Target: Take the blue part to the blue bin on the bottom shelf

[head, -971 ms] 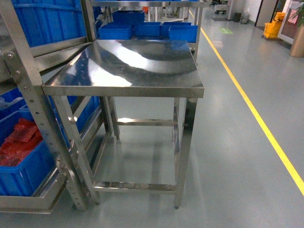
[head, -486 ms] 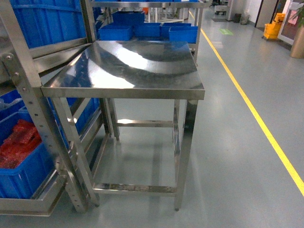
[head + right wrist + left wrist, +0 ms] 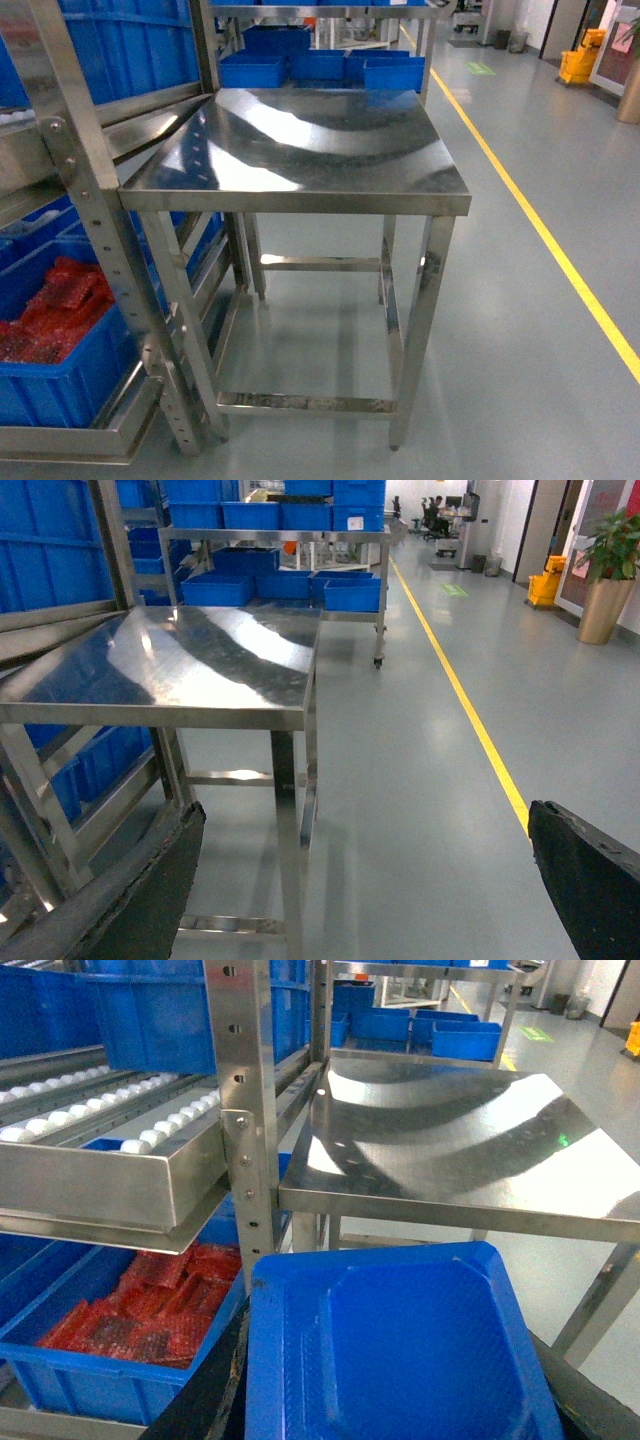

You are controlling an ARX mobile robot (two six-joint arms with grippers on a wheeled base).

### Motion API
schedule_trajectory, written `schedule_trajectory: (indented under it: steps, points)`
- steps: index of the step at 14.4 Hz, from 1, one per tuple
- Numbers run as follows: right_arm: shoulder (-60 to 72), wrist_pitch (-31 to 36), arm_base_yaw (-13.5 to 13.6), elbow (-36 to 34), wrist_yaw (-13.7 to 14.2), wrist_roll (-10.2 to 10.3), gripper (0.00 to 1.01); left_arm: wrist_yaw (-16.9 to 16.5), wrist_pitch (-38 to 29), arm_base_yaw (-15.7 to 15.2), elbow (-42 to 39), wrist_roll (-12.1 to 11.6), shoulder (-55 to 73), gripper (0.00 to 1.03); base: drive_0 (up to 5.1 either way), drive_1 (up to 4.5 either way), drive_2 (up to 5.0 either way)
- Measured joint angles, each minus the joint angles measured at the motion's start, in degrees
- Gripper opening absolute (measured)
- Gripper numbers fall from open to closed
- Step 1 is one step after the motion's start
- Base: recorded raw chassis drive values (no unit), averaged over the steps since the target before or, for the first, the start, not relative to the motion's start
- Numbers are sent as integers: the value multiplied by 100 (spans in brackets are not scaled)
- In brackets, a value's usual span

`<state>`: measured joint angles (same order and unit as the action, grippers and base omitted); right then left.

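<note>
- Shifting rightward across the head view since half a second ago, the steel table (image 3: 300, 150) is now sitting nearer the middle of the picture, and the perforated upright (image 3: 90, 220) and the crate of red bags (image 3: 60, 370) are showing more fully at the left.
- Nothing on the table or the rack itself seems to be changing place between the two head pictures. Only the framing is differing.
- The left gripper (image 3: 395, 1390) is clasping the blue part (image 3: 400, 1350), with a dark finger (image 3: 215, 1395) pressing along its left edge and the other finger just showing past its right edge.
- The blue part is lying flat between those fingers, hollow side up. Its far edge is running crosswise and rising slightly to the right, and its long axis is probably pointing away from the wrist toward the table, though the near end is being cut off by the frame.
- Ahead of the left fingers and higher, the table edge is gleaming. To their left and lower, the crate of red bags is sitting on the bottom shelf (image 3: 60, 440), under a roller track (image 3: 90, 1125).
- The right gripper (image 3: 360, 890) is hanging spread wide, its fingers (image 3: 130, 900) clasping nothing, with bare floor showing between them.
- Ahead of the right fingers and to their left, the table is standing. Ahead and to their right, a yellow line (image 3: 470, 720) is running down the floor.
</note>
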<state>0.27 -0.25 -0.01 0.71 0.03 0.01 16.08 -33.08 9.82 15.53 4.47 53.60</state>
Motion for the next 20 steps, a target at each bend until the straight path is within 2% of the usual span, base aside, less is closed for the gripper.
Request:
schedule_trajectory:
  steps: [20]
  points:
    - [0,0,0,0,-2,0,98,-2,2,11,0,0,-2,44,-487,333,147]
